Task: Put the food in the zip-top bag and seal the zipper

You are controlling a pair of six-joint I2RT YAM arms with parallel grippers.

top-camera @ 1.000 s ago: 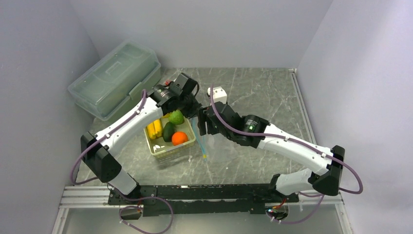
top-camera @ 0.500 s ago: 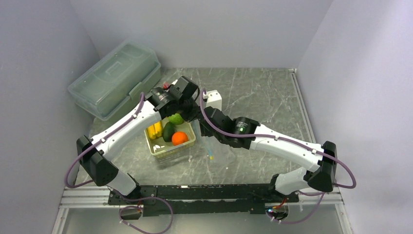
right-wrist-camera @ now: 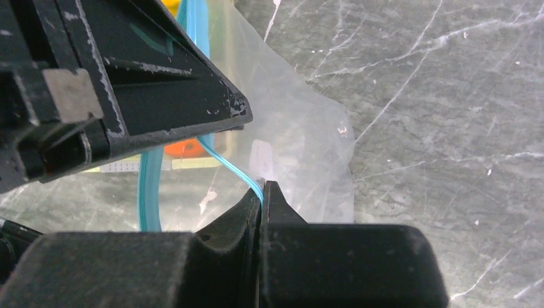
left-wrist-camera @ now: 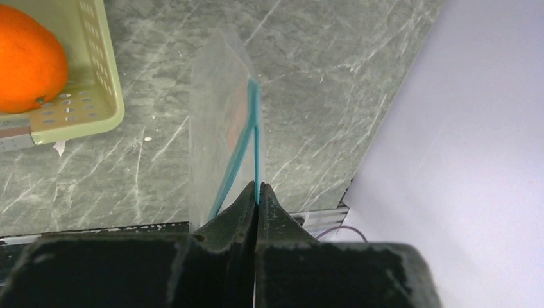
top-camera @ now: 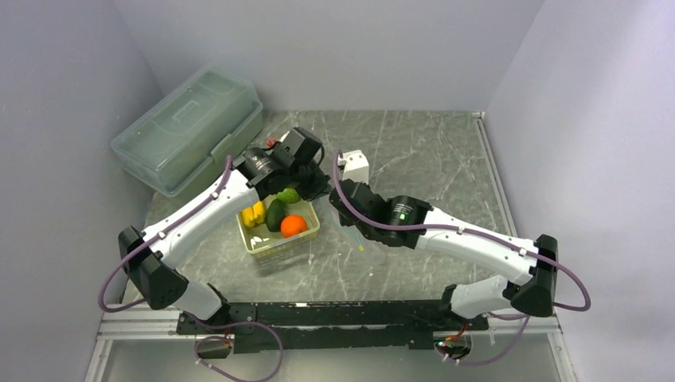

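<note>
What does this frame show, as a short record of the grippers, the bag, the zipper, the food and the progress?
left gripper: fingers shut on the zipper
right gripper: fingers shut on the zipper
zip-top bag: held by both grippers, beside the basket
zipper state: teal strips apart, unsealed
food: orange, avocado, bananas, light green piece, all in the basket
progress: nothing bagged yet

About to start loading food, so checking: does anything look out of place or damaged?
Nothing stands out. The left gripper and right gripper each pinch the zipper, the zip-top bag looks untorn, and the orange sits in the basket.
</note>
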